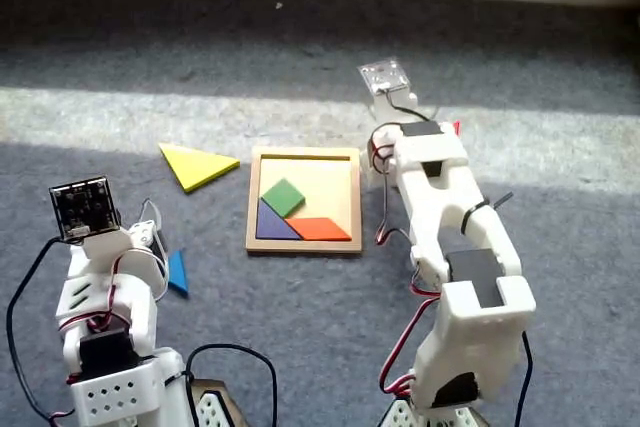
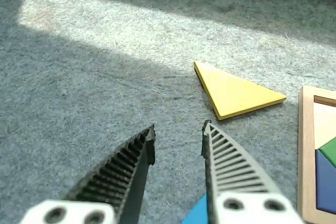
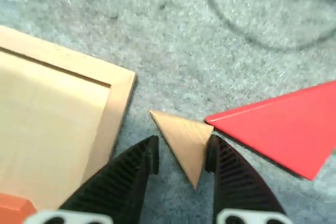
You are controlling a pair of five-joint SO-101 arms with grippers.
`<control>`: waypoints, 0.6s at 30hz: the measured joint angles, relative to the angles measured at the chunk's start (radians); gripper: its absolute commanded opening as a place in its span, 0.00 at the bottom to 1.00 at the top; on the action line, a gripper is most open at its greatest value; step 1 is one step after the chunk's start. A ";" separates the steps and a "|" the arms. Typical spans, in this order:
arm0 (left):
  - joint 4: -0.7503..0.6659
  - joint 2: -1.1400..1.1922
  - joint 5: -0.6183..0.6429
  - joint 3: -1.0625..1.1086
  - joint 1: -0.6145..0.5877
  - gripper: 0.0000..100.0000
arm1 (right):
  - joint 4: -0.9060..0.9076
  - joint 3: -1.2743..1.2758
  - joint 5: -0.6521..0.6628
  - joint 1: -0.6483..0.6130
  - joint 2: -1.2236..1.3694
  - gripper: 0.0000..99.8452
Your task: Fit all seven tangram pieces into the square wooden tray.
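Your right tool (image 3: 182, 141) stands part open astride the tan triangle (image 3: 181, 128), not clamped on it. One finger touches the triangle's corner, and the other stands off its edge with a sliver of grey worktop (image 3: 173, 35) between. Just outside that free finger runs the tray (image 3: 119, 109), its corner near the fingertip, so you have little room on that side. Outside the touching finger lies the red triangle (image 3: 283, 127), its point just beside the tan triangle's corner; you cannot tell whether they touch. Ahead of the tips runs a broad stretch of worktop.

Your left tool (image 2: 178, 129) is part open and holds nothing. Ahead of its tips, apart from them, lies the yellow triangle (image 2: 236, 93), one corner near the tray's rim. A light-blue piece (image 2: 195, 214) peeks out beneath one finger, back from the tip.

You have seven pieces. Three sit in the tray, along the rim nearest the arms: green square (image 1: 283, 197), blue triangle (image 1: 272, 224) and orange piece (image 1: 322, 229). Four lie outside: tan, red, yellow and light-blue.
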 measured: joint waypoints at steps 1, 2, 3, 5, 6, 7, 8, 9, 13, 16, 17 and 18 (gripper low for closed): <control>0.000 0.000 0.000 0.000 0.000 0.17 | -0.011 0.000 0.003 0.000 0.011 0.15; 0.000 0.000 0.000 0.000 0.000 0.17 | -0.018 -0.002 0.011 0.000 0.029 0.15; 0.000 0.000 0.000 0.000 0.000 0.17 | -0.023 -0.003 0.020 0.002 0.052 0.15; 0.000 0.000 0.000 0.000 0.000 0.17 | -0.029 -0.012 0.041 0.002 0.077 0.15; 0.000 0.000 0.000 0.000 0.000 0.17 | -0.029 -0.021 0.048 0.002 0.083 0.15; 0.000 0.000 0.000 0.000 0.000 0.17 | -0.029 -0.029 0.051 0.002 0.086 0.15; 0.000 0.000 0.000 0.000 0.000 0.17 | -0.029 -0.035 0.051 0.002 0.089 0.13; 0.000 0.000 0.000 0.000 0.000 0.17 | -0.029 -0.037 0.052 0.002 0.089 0.11; 0.000 0.000 0.000 0.000 0.000 0.17 | -0.029 -0.041 0.057 0.005 0.089 0.00; 0.000 0.000 0.000 0.000 0.000 0.17 | -0.029 -0.044 0.057 0.006 0.089 0.01; 0.000 0.000 0.000 0.000 0.000 0.17 | -0.029 -0.044 0.057 0.006 0.089 0.01; 0.000 0.000 0.000 0.000 0.000 0.17 | -0.029 -0.044 0.057 0.006 0.089 0.01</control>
